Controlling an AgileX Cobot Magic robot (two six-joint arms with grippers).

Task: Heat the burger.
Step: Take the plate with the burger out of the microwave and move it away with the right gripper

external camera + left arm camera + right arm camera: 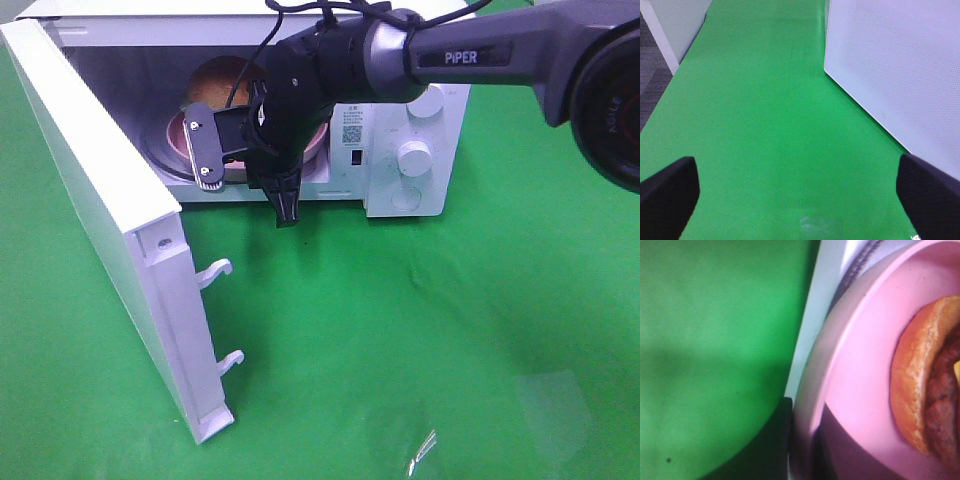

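Note:
The burger [215,80] lies on a pink plate [176,137] inside the open microwave [395,195]. My right gripper [245,175] hangs at the oven's mouth, right over the plate's near rim. Up close in the right wrist view, the plate [865,365] fills the right half of the picture with the burger [920,385] on it, showing bun and dark patty. A dark finger edge [785,440] sits just outside the rim; the other finger shows just inside it. My left gripper [800,200] stands open and empty over the green cloth, its fingertips [665,195] far apart.
The microwave door [100,190] swings out wide toward the front left, with two latch hooks [215,272] on its edge. Two knobs [413,157] sit on the panel at the right. Beside the left gripper rises a white perforated panel [900,65].

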